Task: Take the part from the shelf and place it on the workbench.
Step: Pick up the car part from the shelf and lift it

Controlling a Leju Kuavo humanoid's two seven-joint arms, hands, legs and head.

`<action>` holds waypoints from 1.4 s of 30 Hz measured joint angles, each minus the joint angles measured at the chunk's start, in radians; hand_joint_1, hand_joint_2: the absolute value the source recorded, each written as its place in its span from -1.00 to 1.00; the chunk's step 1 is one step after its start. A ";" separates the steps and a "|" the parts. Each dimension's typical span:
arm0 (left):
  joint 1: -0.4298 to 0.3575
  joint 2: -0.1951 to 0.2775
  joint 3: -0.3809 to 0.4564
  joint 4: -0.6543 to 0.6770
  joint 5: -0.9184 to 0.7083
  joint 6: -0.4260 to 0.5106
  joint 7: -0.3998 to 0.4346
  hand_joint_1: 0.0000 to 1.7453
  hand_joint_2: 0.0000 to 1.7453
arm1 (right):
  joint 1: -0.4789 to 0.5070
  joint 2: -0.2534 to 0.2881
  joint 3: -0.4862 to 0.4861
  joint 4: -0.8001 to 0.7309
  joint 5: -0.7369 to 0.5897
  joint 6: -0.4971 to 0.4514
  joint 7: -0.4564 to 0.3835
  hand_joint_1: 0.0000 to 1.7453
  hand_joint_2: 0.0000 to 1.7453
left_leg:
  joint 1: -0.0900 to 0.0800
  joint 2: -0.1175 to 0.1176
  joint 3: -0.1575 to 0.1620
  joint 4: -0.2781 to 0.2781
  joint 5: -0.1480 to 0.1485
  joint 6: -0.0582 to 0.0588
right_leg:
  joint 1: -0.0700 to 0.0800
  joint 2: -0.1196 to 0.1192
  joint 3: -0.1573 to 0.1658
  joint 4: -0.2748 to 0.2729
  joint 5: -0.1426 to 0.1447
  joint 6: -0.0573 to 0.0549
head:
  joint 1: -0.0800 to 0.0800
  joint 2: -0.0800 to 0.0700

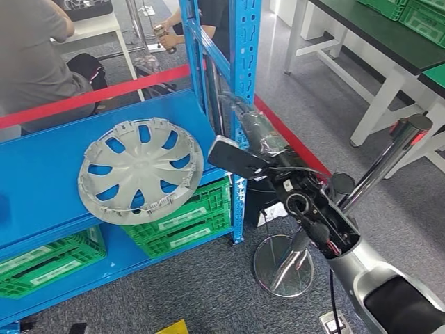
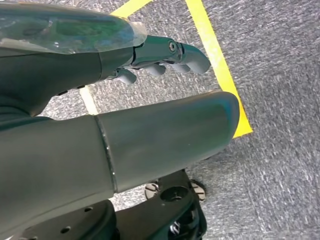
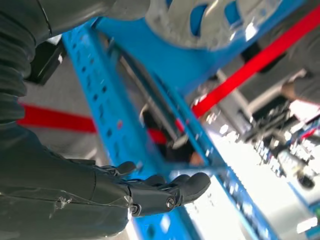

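Bright, even light; blurred, glare-washed background in right wrist view.

From my head view, the wheel cover (image 1: 140,170) lies flat on the shelf (image 1: 47,167) at nine o'clock, crates (image 1: 183,216) on the tier beneath it, my right hand (image 1: 252,142) beside the shelf's upright post (image 1: 243,62) at twelve, the workbench (image 1: 377,35) at two.

The blue upright (image 1: 243,83) of the shelf stands behind the right hand (image 1: 247,142) and right of the wheel cover (image 1: 140,169); open shelf board lies left of the cover.
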 joint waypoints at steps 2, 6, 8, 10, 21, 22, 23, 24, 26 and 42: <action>-0.005 -0.001 0.000 0.000 -0.006 -0.003 0.006 -1.00 -1.00 | -0.026 0.008 0.009 0.059 -0.020 0.004 -0.019 -1.00 1.00 | 0.000 -0.001 0.000 0.000 0.000 0.000 | 0.000 -0.001 0.000 0.000 0.000 0.000 | 0.000 0.000; -0.015 -0.002 -0.002 0.000 -0.014 -0.009 0.014 -1.00 -1.00 | -0.076 0.019 0.029 0.181 -0.013 -0.006 -0.050 -1.00 1.00 | 0.000 -0.004 -0.001 0.000 0.000 0.000 | 0.000 -0.003 0.001 -0.001 0.000 0.001 | 0.000 0.000; -0.017 -0.003 -0.005 0.000 -0.014 -0.010 0.015 -1.00 -1.00 | -0.092 0.028 0.037 0.232 -0.008 -0.010 -0.060 -1.00 1.00 | 0.000 -0.006 -0.001 0.000 0.000 0.000 | 0.000 -0.004 0.002 -0.001 -0.001 0.001 | 0.000 0.000; -0.020 -0.003 -0.011 0.000 -0.014 -0.010 0.016 -1.00 -1.00 | -0.107 0.039 0.047 0.281 -0.003 -0.014 -0.069 -1.00 1.00 | 0.000 -0.006 -0.001 0.000 0.000 0.000 | 0.000 -0.005 0.002 -0.002 -0.001 0.002 | 0.000 0.000; -0.023 -0.004 -0.021 0.000 -0.014 -0.016 0.017 -1.00 -1.00 | -0.153 0.114 0.088 0.427 0.009 -0.014 -0.085 -1.00 1.00 | 0.000 -0.007 -0.001 0.000 0.000 0.000 | 0.000 -0.005 0.002 -0.002 -0.002 0.002 | 0.000 0.000; -0.023 -0.004 -0.022 0.000 -0.014 -0.016 0.017 -1.00 -1.00 | -0.156 0.117 0.090 0.437 0.009 -0.014 -0.087 -1.00 1.00 | 0.000 -0.007 -0.001 0.000 0.000 0.000 | 0.000 -0.005 0.002 -0.002 -0.002 0.002 | 0.000 0.000; -0.024 -0.004 -0.023 0.000 -0.014 -0.016 0.017 -1.00 -1.00 | -0.159 0.120 0.092 0.448 0.008 -0.014 -0.089 -1.00 1.00 | 0.000 -0.007 -0.001 0.000 0.000 0.000 | 0.000 -0.005 0.002 -0.002 -0.002 0.002 | 0.000 0.000; -0.024 -0.004 -0.025 0.000 -0.014 -0.016 0.017 -1.00 -1.00 | -0.162 0.124 0.094 0.460 0.006 -0.013 -0.092 -1.00 1.00 | 0.000 -0.007 -0.001 0.000 0.000 0.000 | 0.000 -0.005 0.002 -0.002 -0.002 0.002 | 0.000 0.000; -0.024 -0.004 -0.025 0.000 -0.014 -0.017 0.017 -1.00 -1.00 | -0.167 0.131 0.099 0.481 -0.002 -0.006 -0.101 -1.00 1.00 | 0.000 -0.007 -0.001 0.000 0.000 0.000 | 0.000 -0.005 0.002 -0.002 -0.002 0.002 | 0.000 0.000; -0.022 -0.014 -0.026 0.000 -0.002 -0.009 0.025 -1.00 -1.00 | -0.223 0.316 0.216 0.717 -0.010 0.020 -0.230 -1.00 1.00 | 0.001 -0.007 0.000 0.000 0.000 0.000 | 0.001 -0.005 0.002 -0.002 -0.003 0.002 | 0.000 0.000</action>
